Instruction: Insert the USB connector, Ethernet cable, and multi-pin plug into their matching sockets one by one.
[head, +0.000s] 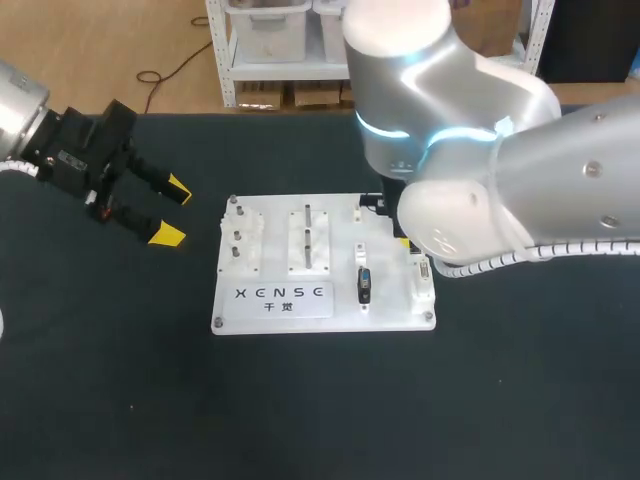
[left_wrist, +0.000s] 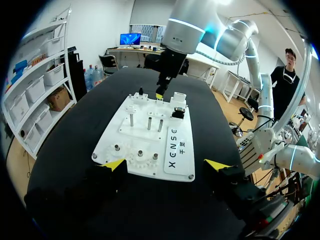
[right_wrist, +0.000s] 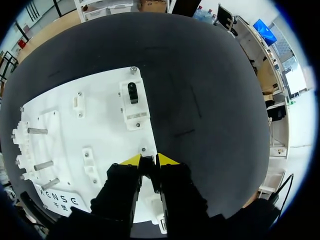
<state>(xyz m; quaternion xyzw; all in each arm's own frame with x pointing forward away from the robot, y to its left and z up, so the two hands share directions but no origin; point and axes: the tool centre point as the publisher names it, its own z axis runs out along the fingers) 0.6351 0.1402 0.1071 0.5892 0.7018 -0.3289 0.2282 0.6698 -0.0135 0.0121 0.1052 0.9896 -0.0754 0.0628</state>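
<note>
Right wrist view: the right gripper (right_wrist: 149, 160) has its two yellow tips drawn close together, pinching a small dark plug (right_wrist: 149, 172) from both sides. Which of the three connectors it is cannot be made out. The tips hang over the white board (right_wrist: 105, 125), right by one of its edges, with a screw head just ahead of them. Further ahead sits a black connector (right_wrist: 132, 92), seated upright in a white holder block near the board's corner.

In the head view the right arm (head: 520, 170) comes in from the right and bends down over the board's (head: 340, 240) far right corner, hiding its own fingers. The black connector (head: 364, 285) stands in its block on the near right part of the board, apart from that arm.

The left gripper (head: 172, 212) is spread wide, holding nothing and touching nothing. It hovers above the black tabletop (head: 100, 380), just beside the board's left edge. The left arm (head: 30, 120) enters low from the far left, fingers pointing toward the board.

From the left wrist view, the left gripper's (left_wrist: 165, 165) tips hover just short of the nearest edge of the board (left_wrist: 150, 137). The right gripper (left_wrist: 161, 92) is at the opposite edge.

A label plate (head: 283, 297) with dark printed lettering in two lines lies on the board's near left part. It also shows in the left wrist view (left_wrist: 179, 150).
</note>
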